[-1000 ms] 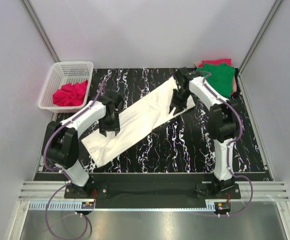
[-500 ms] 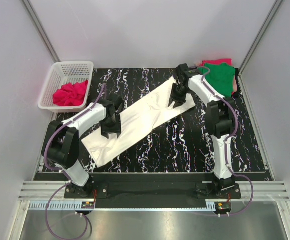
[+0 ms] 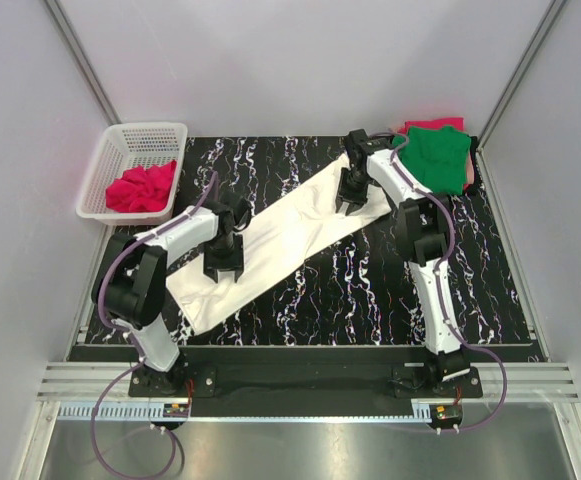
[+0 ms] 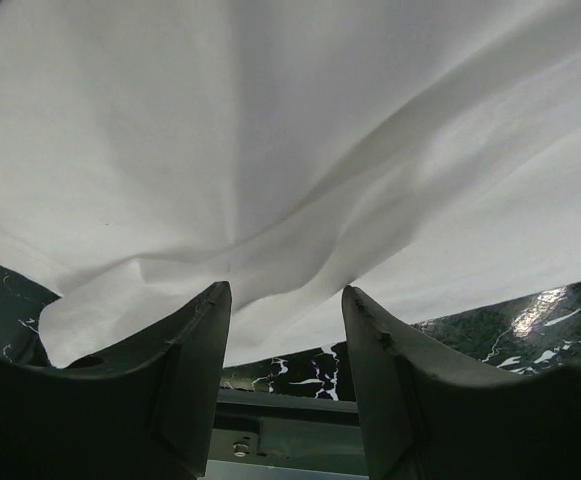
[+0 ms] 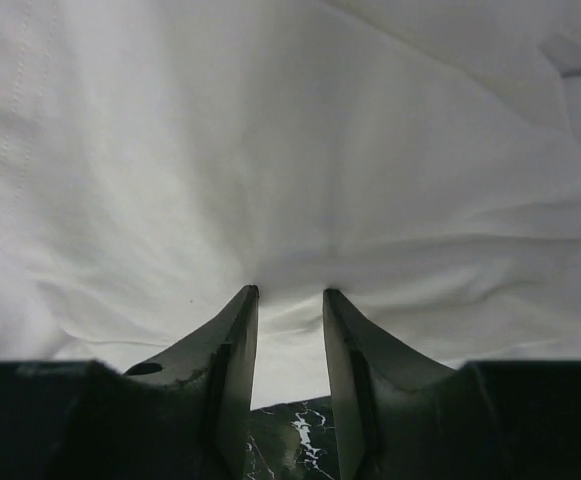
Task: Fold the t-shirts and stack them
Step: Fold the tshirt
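Folding of the white t-shirt (image 3: 290, 230) is, I judge, the step in hand: it lies on the table (image 3: 390, 290) as a long band running from 7 o'clock to 1 o'clock, already narrowed but not yet doubled over.

Nearest, the left claw (image 3: 222, 265) sits at the band's 7 o'clock part. In the wrist view its fingers stand released and well apart, with the shirt's edge lying loose in the gap. Farther out, the right claw (image 3: 350, 197) rests on the 1 o'clock end. Creases run into its narrow gap, but I cannot tell whether it is clenched on the cloth or letting go.

The next move probably calls for both claws to take firm hold and bring one end over the other.

Beyond, the green t-shirt (image 3: 438, 155) lies folded at 1 o'clock, just beside the white one. The pinkish-red t-shirt (image 3: 142, 187) waits crumpled in the basket (image 3: 135, 130) at 10 o'clock.
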You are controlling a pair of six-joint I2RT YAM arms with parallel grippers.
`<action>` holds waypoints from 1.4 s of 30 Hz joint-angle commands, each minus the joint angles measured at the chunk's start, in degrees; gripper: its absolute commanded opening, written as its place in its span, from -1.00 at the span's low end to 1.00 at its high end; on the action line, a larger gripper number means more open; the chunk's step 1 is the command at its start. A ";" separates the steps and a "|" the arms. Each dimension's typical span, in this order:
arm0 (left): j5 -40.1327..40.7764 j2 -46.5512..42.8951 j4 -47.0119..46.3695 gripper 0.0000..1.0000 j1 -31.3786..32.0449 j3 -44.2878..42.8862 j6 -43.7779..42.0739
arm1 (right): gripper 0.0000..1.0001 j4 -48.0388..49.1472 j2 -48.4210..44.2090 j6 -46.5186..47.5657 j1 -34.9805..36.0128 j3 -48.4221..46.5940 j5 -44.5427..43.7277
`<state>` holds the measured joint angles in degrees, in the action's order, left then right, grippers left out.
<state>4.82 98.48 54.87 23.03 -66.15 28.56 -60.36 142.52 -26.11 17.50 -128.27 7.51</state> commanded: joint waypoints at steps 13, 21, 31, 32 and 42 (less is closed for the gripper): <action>-1.65 4.88 0.23 -0.95 0.18 1.02 -2.54 | -1.00 -9.33 7.86 0.71 -0.18 -10.31 -7.16; -1.56 4.09 0.24 -1.00 0.18 4.27 -3.51 | -1.00 -14.96 13.83 0.44 -1.76 -23.86 -8.22; -4.20 6.29 -0.29 -1.00 2.37 3.66 -4.82 | -1.00 -15.41 17.79 -1.05 -6.07 -30.63 -4.26; -4.38 6.38 -0.20 -1.00 3.16 3.40 -4.83 | -1.00 -15.14 18.06 -0.96 -6.24 -31.16 -3.56; -7.19 8.75 -0.12 -1.00 6.94 -0.73 -3.86 | -1.00 -8.99 18.32 -0.79 -6.77 -31.52 4.79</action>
<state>1.41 104.22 53.69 28.64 -65.76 24.47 -75.40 159.24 -27.42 12.19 -157.97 11.90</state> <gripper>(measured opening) 0.012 0.009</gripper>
